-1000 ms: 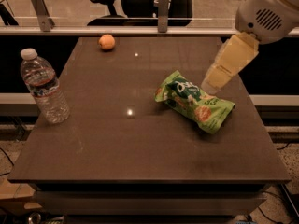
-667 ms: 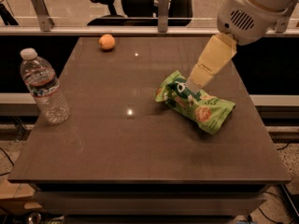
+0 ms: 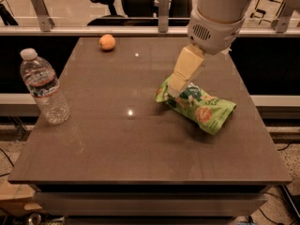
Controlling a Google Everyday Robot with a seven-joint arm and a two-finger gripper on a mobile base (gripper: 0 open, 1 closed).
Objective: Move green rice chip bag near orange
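Observation:
The green rice chip bag (image 3: 199, 106) lies crinkled on the right half of the dark table (image 3: 117, 144). The orange (image 3: 107, 42) sits near the table's far edge, left of centre, well apart from the bag. My gripper (image 3: 176, 87) hangs from the white arm (image 3: 218, 13) and points down at the bag's left end, still well above it.
A clear water bottle (image 3: 45, 89) with a white cap stands upright near the table's left edge. A metal rail (image 3: 93, 30) and office chairs (image 3: 105, 3) lie beyond the far edge. The table's right edge is close to the bag.
My arm and gripper have swung left and come down from the bag's upper right to above its left end. The bag, orange and bottle have not moved.

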